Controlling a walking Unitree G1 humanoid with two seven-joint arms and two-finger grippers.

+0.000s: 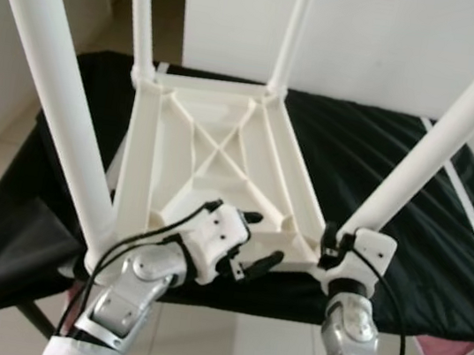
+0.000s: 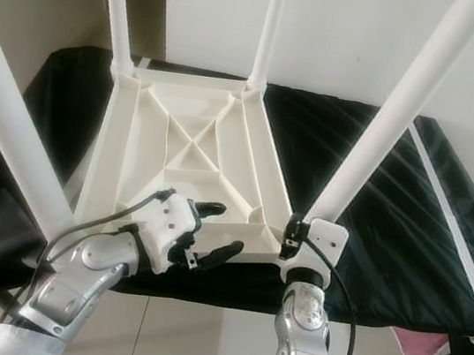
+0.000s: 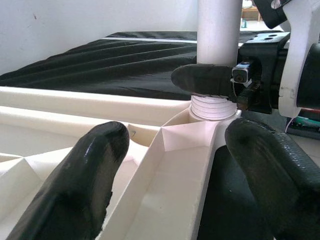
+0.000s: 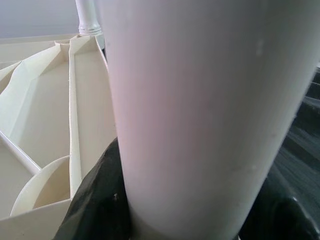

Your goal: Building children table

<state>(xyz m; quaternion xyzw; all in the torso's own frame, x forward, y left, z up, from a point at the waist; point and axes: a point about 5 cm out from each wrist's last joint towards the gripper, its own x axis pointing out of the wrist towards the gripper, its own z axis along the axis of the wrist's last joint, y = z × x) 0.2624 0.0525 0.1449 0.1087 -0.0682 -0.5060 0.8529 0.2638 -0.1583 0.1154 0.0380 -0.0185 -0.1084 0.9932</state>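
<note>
My right tool (image 1: 332, 243) is squeezing a white leg (image 1: 438, 145) at the upside-down table's (image 1: 221, 162) near corner on the worktop (image 1: 383, 155). My left tool (image 1: 254, 243) is wide open, straddling its near edge.

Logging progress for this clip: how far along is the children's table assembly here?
Nearly complete. The white tabletop lies upside down on the black-covered table with all four legs standing in its corners. In hand: the right gripper is shut on the near right leg at its threaded base, while the left gripper hovers open over the tabletop's near edge. Left: finish tightening that leg, then turn the table upright.
</note>
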